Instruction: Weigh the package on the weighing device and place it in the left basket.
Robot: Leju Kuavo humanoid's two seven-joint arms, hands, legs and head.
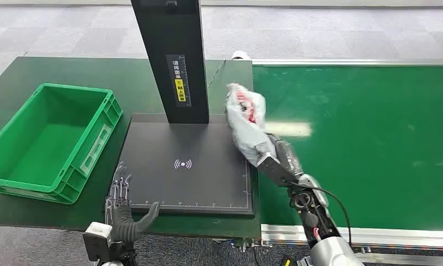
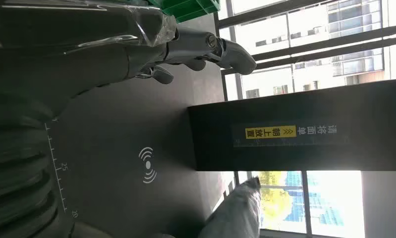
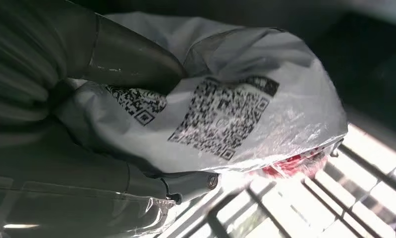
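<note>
Spread wide and holding nothing, the left hand point(image 1: 121, 206) is rested at the scale point(image 1: 189, 169) front edge; the package point(image 1: 247, 123) is gripped by the right hand point(image 1: 279, 160) above the scale's right side.

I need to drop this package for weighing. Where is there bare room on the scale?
The black platform is bare between the black post and its front edge. The left hand crowds the front-left corner; the right hand holds the package over the right edge.

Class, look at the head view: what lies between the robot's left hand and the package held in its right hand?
The black weighing platform lies between the left hand and the package in the right hand; its surface is bare apart from a printed white signal mark.
</note>
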